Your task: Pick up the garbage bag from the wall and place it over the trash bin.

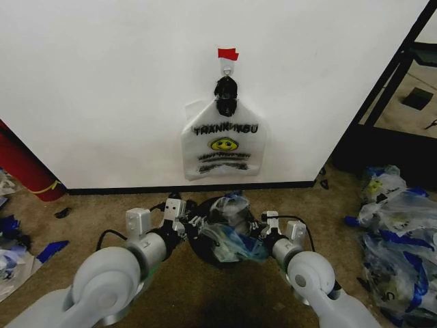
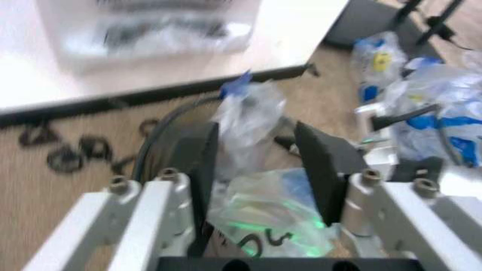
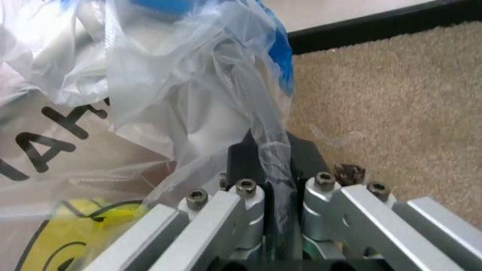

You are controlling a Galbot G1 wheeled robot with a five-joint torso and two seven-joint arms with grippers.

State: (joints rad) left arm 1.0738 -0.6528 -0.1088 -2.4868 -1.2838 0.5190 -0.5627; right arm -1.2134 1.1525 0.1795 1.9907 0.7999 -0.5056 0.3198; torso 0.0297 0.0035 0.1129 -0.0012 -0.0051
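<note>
Carpeted floor (image 1: 82, 212), lower centre: bag (image 1: 232, 236) over bin (image 1: 205, 249); right hand (image 3: 275, 186) clamps it, left hand (image 2: 260, 169) open.

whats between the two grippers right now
In the head view, the trash bin sits between the left gripper and right gripper, with the garbage bag bunched over it. The right gripper pinches the bag's edge.

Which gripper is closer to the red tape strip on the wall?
The left gripper. The left gripper and right gripper both sit low at the trash bin, far below the red tape strip, on opposite sides.
</note>
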